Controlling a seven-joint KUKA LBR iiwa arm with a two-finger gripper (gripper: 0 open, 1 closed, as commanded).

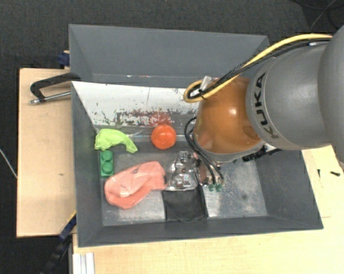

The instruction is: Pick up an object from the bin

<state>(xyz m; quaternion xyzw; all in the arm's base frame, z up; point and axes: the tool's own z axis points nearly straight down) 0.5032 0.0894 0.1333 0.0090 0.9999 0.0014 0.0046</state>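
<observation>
My gripper (pixel 182 178) is low in the middle of the bin, its metal fingers pointing down just above a black flat pad (pixel 185 205) at the front wall. Whether anything sits between the fingers is hidden. A pink soft lump (pixel 133 184) lies immediately left of the gripper, nearly touching it. An orange ball (pixel 163 136) rests behind the gripper, toward the back wall.
A lime-green floppy piece (pixel 115 139) and a small dark-green block (pixel 106 162) lie at the bin's left side. The arm with its orange cover and yellow cable hangs over the bin's right half.
</observation>
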